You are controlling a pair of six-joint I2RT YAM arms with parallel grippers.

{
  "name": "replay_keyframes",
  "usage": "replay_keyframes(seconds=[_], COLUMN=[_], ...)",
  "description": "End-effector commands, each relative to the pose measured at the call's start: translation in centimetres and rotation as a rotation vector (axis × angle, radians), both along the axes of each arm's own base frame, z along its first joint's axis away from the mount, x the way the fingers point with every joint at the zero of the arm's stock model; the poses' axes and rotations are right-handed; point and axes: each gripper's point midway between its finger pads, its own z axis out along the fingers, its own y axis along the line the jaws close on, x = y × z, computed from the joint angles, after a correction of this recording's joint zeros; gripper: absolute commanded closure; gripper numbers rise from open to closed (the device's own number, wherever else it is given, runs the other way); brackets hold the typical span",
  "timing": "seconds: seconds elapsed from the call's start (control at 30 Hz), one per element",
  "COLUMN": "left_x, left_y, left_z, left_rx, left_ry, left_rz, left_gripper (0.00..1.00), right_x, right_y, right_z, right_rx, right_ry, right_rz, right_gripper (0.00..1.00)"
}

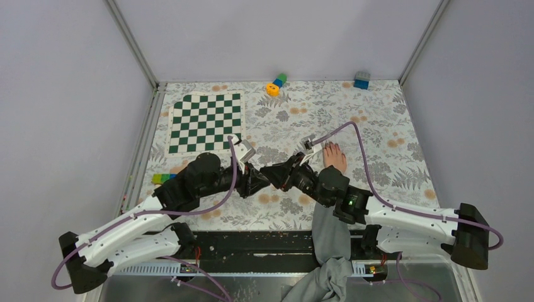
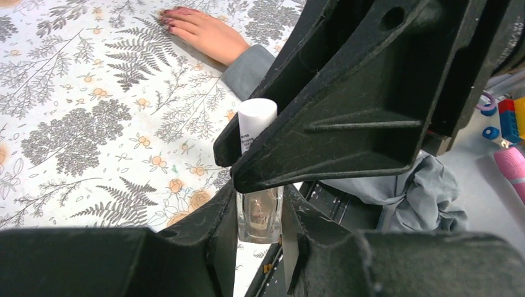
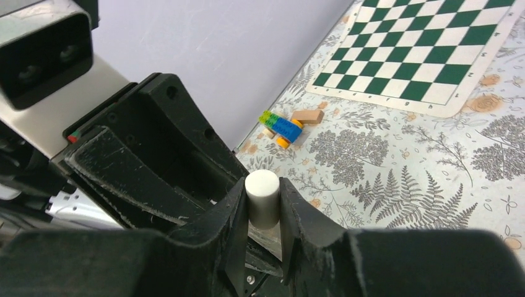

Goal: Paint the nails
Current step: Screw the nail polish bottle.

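A bare hand (image 1: 334, 156) in a grey sleeve (image 1: 328, 229) lies flat on the floral cloth, right of centre. Its dark-reddish nails (image 2: 168, 17) show at the top of the left wrist view. My left gripper (image 2: 260, 209) is shut on the clear glass body of a nail polish bottle (image 2: 259, 216). The bottle's white cap (image 3: 262, 198) is clamped in my shut right gripper (image 3: 263, 203). Both grippers meet tip to tip over the cloth, left (image 1: 255, 180) and right (image 1: 281, 176), just left of the hand. The right gripper's black fingers (image 2: 347, 117) cover the bottle's neck.
A green-and-white chessboard mat (image 1: 204, 123) lies at the back left. Small toy blocks (image 1: 276, 83) and a blue block (image 1: 361, 79) sit by the back wall. More coloured blocks (image 3: 282, 127) and a wooden piece (image 3: 308, 116) lie near the left wall.
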Motion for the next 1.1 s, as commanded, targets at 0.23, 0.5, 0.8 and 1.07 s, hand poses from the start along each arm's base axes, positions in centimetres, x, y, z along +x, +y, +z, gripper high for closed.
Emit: replay_keyframes(seconds=[0.23,0.5,0.8,1.07], left_x=[4.2,2.8,-3.8,-10.6], left_y=[1.6,1.1,-1.6,-1.8], left_z=[5.9,7.0,9.6,11.0], left_rx=[-0.115,-0.170,-0.314,-0.424], left_ry=[-0.169,-0.195,-0.250,-0.224], left_rz=[0.205,0.125,-0.292,-0.713], left_gripper=[1.00,1.00,1.00,1.00], right_x=[-0.3,0.4,-8.2,-13.2], right_y=[-0.7,-6.5,-5.9,-6.0], right_z=[0.7,4.6,10.4,13.1], right_rx=[-0.075,-0.124,0.049,0.187], right_ry=[0.034,-0.117,-0.502,-0.662], right_rz=[-0.065,-0.191,0.269,0.504], right_gripper=[0.48,0.31,0.28,0.29])
